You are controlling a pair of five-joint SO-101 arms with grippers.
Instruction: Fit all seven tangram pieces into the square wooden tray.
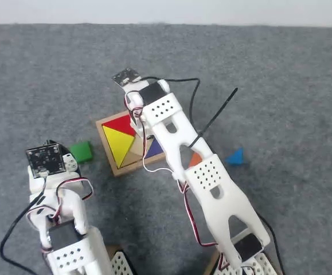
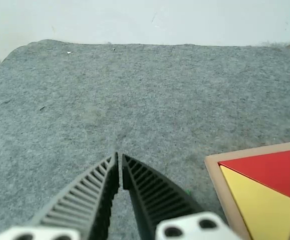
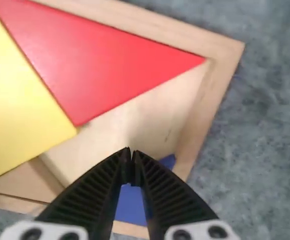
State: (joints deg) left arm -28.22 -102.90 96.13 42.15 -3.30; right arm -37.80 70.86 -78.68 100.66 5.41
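I saw the right gripper (image 3: 131, 155), fingers pressed together, over the square wooden tray's (image 3: 205, 115) bare floor, beside the red triangle (image 3: 94, 65) and yellow triangle (image 3: 14, 100) seated inside. The left gripper (image 2: 118, 160), likewise closed, hung outside the tray near a green square block (image 1: 81, 151).

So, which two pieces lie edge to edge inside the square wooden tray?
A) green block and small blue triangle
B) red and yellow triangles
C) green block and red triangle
B: the large red triangle and the large yellow triangle lie side against side in the square wooden tray; the green block sits on the grey carpet outside.
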